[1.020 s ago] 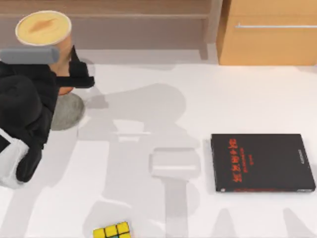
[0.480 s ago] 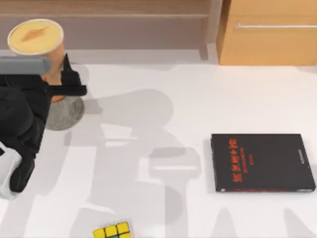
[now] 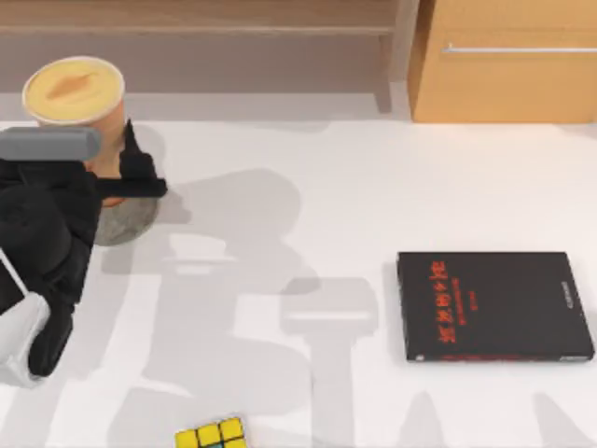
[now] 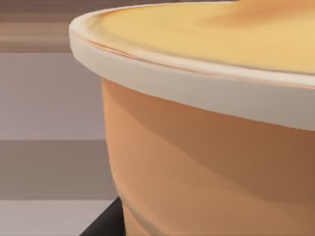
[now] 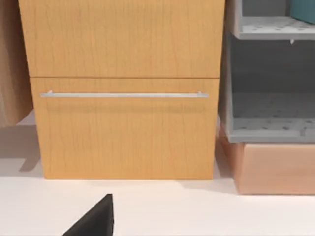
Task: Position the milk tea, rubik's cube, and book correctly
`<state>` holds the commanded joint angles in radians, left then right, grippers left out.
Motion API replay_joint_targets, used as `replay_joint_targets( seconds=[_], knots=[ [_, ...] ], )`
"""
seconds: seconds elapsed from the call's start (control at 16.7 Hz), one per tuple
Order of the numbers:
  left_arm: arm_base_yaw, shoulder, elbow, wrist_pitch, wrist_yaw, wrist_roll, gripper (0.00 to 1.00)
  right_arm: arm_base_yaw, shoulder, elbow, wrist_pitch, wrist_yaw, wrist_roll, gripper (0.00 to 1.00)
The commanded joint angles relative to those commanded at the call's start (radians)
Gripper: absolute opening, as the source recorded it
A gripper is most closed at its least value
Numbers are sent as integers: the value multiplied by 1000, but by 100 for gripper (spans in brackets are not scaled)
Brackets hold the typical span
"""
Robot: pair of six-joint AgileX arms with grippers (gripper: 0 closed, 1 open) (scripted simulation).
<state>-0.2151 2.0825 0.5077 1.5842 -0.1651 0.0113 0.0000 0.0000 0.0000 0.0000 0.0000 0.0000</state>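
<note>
The milk tea [image 3: 75, 91], a tall orange cup with a creamy top, stands upright at the far left of the table, and my left gripper [image 3: 117, 177] is shut on its lower body. Its base is over the flat grey disc [image 3: 131, 222]; I cannot tell whether they touch. In the left wrist view the milk tea's wall and pale rim [image 4: 206, 162] loom close. The rubik's cube [image 3: 212, 435], yellow tiles up, lies at the near edge, left of centre. On a grey shelf, a teal corner [image 5: 304, 10] of something shows.
A flat black book with red characters [image 3: 494, 305] lies on the table's right side. A wooden drawer cabinet [image 3: 504, 61] stands at the back right and a low wooden shelf [image 3: 205, 28] runs along the back left. Of my right arm, a dark fingertip [image 5: 93, 221] faces the cabinet.
My left gripper has carried the milk tea first a little left, then back right and lower, so its base now sits over the grey disc. Cube and black book have not moved.
</note>
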Motion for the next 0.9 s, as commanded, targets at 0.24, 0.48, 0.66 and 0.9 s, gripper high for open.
replay_joint_targets(
  seconds=[0.24, 0.48, 0.66, 0.9],
  knots=[
    [-1, 28, -1, 26, 3, -3, 0, 0, 0, 0, 0, 0, 0, 100],
    [-1, 28, -1, 26, 3, -3, 15, 0, 0, 0, 0, 0, 0, 100],
    [-1, 28, -1, 26, 3, -3, 38, 0, 0, 0, 0, 0, 0, 100],
    [-1, 28, -1, 26, 3, -3, 68, 0, 0, 0, 0, 0, 0, 100]
  ],
)
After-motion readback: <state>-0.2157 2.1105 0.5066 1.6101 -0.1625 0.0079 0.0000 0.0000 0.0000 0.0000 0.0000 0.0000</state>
